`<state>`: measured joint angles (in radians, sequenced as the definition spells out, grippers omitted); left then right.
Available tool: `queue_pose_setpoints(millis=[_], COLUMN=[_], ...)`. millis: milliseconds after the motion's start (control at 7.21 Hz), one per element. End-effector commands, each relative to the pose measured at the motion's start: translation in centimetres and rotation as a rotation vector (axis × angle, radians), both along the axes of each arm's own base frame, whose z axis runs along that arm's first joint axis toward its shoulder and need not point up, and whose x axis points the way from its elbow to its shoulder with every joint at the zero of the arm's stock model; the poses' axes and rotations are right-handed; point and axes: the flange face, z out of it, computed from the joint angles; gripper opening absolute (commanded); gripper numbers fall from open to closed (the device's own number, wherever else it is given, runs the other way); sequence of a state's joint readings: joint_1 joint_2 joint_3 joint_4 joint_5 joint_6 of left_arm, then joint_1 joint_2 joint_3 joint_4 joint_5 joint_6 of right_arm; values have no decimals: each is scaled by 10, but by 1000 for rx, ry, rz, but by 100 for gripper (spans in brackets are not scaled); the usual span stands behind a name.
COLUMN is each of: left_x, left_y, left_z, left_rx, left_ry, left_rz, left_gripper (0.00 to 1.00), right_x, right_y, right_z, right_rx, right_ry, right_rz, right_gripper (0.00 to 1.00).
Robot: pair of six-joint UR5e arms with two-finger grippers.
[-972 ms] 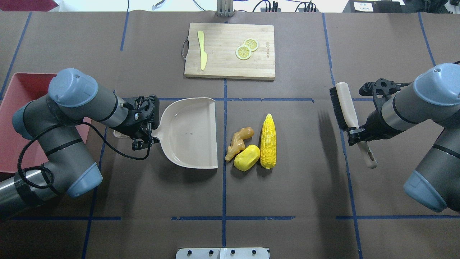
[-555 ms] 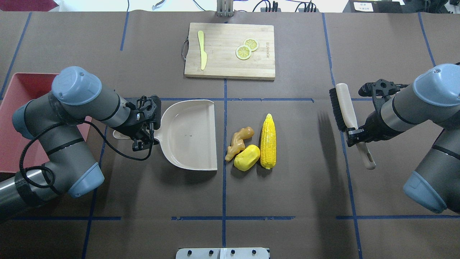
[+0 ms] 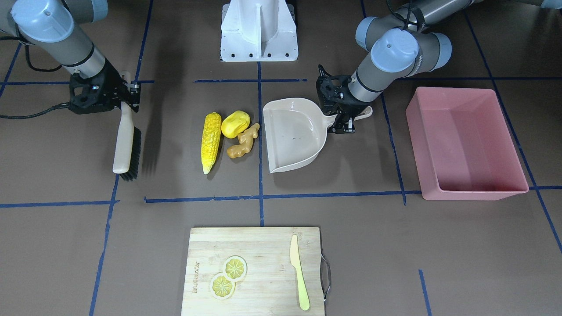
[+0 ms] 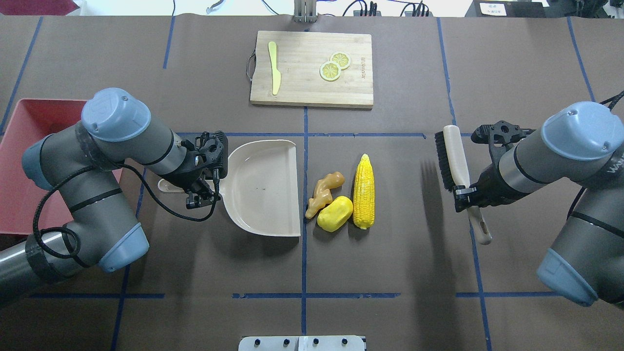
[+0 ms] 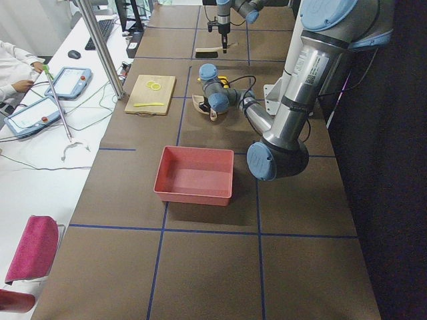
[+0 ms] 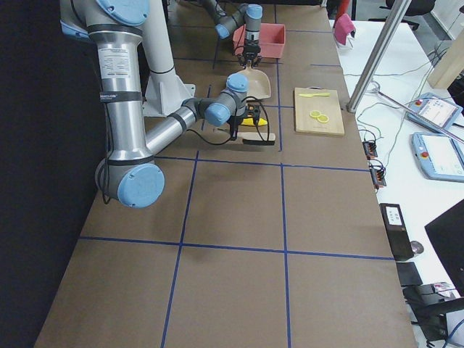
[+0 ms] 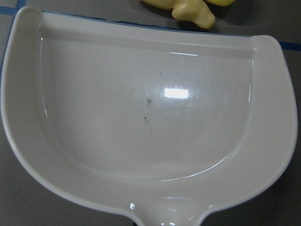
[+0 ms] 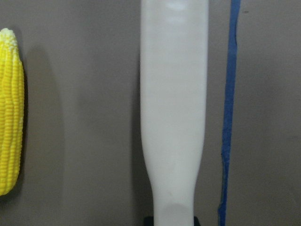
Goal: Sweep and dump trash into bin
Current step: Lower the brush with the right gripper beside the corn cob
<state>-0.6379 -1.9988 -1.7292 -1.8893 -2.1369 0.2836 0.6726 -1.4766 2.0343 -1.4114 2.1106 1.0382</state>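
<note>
The trash lies mid-table: a corn cob, a yellow lump and a ginger root, all touching. Just left of them sits a beige dustpan, its open lip a short gap from the ginger. My left gripper is shut on the dustpan's handle. My right gripper is shut on the handle of a black-bristled brush, held right of the corn with bare table between. The pink bin stands at the far left, partly behind my left arm. In the left wrist view the dustpan holds nothing.
A wooden cutting board at the back centre carries two lemon slices and a yellow-green knife. Blue tape lines cross the brown table cover. The robot's white base plate is at the near edge.
The left arm has pushed the dustpan to the right, closer to the trash. The right arm has carried the brush left and nearer, toward the corn.
</note>
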Motion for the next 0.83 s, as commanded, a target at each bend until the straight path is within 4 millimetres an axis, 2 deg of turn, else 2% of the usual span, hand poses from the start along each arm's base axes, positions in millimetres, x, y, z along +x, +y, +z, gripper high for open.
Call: queue_pose_setpoints(millis=[0,278,694], left_x=[6,19,21], left_y=[0,-3,-1], left_z=[-4,-1,1], left_rx=[3,-5,-7], left_ry=[4,-7,-11], left_rz=[8,17,20], left_gripper=[0,0,0], right_x=[-12,-19,-25], right_y=[11,15,21], right_z=[-12,-18,-20], right_rx=[-8,-6,-5], right_ry=[-17,-25,-29], right_rz=[-9,-20,-36], right_gripper=[0,0,0])
